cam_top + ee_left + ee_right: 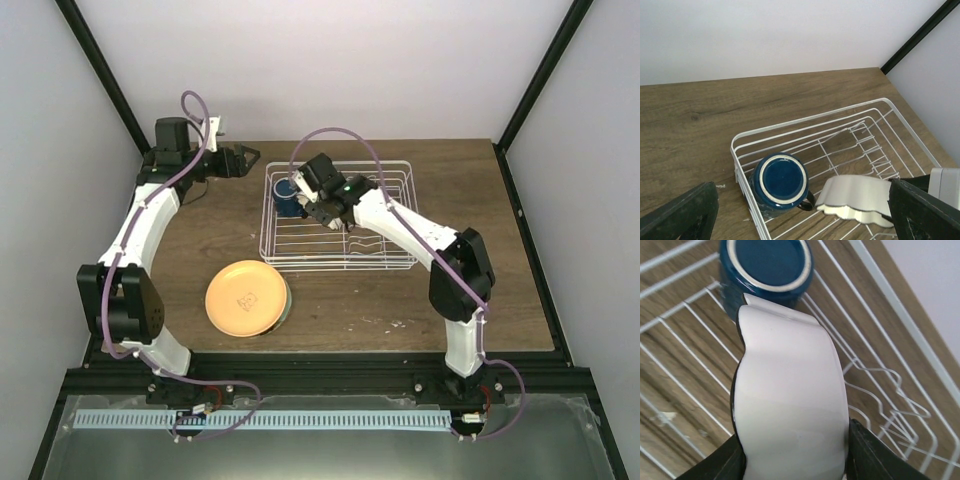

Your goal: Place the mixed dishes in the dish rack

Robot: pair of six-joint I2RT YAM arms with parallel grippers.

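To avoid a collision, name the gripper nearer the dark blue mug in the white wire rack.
Right. The right gripper, holding the small white scalloped dish, hovers inside the rack right beside the mug; the left gripper sits open outside the rack's far-left corner.

The orange plate (245, 298) hides all but a right-side sliver of the mint-green plate (288, 303), and the right hand (322, 208) covers only the right edge of the blue mug (286, 196).

Mug (780, 182) dark blue, pale base ring; dish (790, 400) white; rack (395, 200) white; plate (246, 298) orange-yellow.
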